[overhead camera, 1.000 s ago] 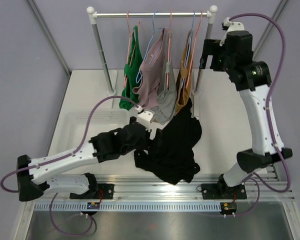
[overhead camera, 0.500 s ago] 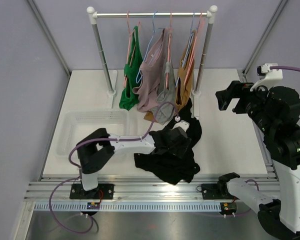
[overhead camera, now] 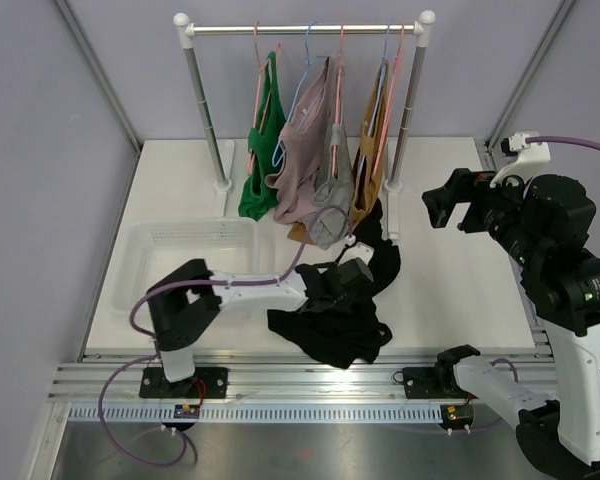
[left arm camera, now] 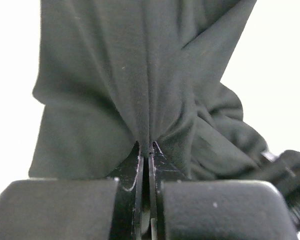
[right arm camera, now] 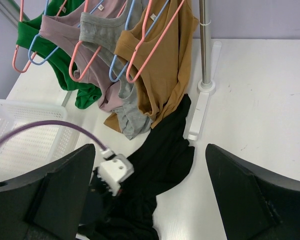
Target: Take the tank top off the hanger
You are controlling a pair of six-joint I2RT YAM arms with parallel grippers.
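A black tank top (overhead camera: 342,318) lies crumpled on the white table below the rack, off any hanger. My left gripper (overhead camera: 352,274) rests on its upper part and is shut on a pinch of the black fabric (left arm camera: 140,75); the jaws (left arm camera: 147,150) meet with cloth gathered between the tips. My right gripper (overhead camera: 458,208) hovers open at the right of the table, well above the surface and holding nothing. In the right wrist view its fingers (right arm camera: 50,195) frame the black top (right arm camera: 165,155) from above. Pink and blue hangers (right arm camera: 152,40) hang on the rail (overhead camera: 305,30).
Green (overhead camera: 262,150), mauve (overhead camera: 302,160), grey (overhead camera: 330,205) and mustard (overhead camera: 365,170) tops hang on the rack between two white posts (overhead camera: 202,105). A white basket (overhead camera: 180,245) stands at the left of the table. The rack's right foot (right arm camera: 200,112) lies beside the black top.
My left gripper reached over onto the black top and shut on its fabric, bunching it slightly. My right arm drew back from the rail to the right side, still open.
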